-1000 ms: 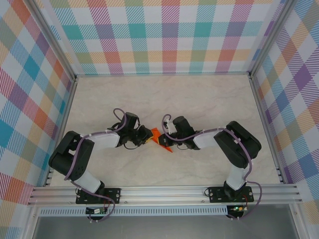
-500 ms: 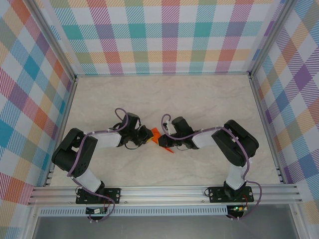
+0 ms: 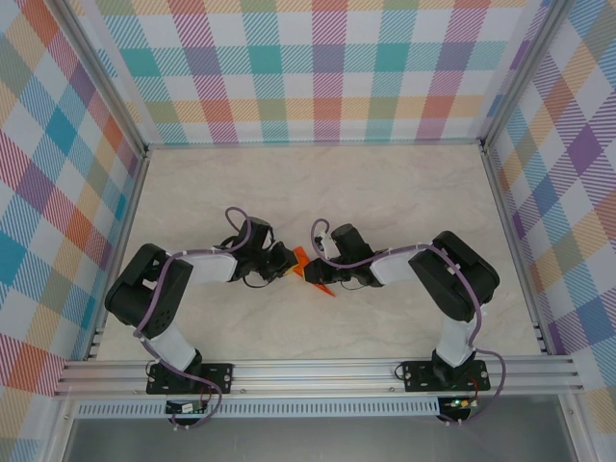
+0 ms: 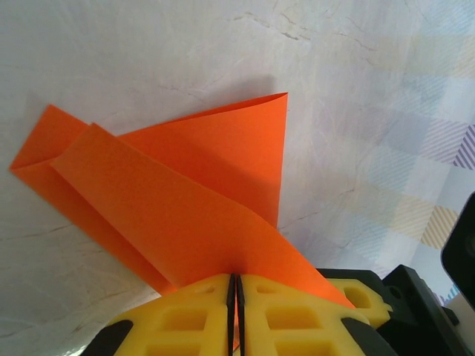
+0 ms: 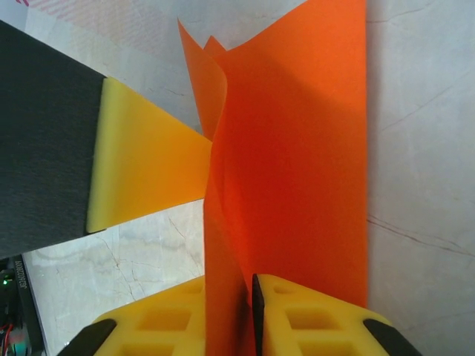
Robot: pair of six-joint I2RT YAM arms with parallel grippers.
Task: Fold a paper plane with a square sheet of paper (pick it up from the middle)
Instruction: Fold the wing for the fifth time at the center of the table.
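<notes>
"Plenty of bare tabletop (image 3: 385, 192) all round; the checked walls (image 3: 327, 67) stand well off; room isn't the worry."

"No; the folded orange paper (image 4: 200, 200) sits mid-tabletop between both arms; the left end effector (image 4: 235, 285) is clamped on it; the right end effector (image 5: 249, 285) straddles an edge, grip unclear; I'd keep that crease taut."

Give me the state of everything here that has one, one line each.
Paper: partly folded, flaps loose, not yet a plane.
Left gripper: fingers shut on the paper.
Right gripper: paper runs between its fingers; whether they pinch it is unclear.
</notes>
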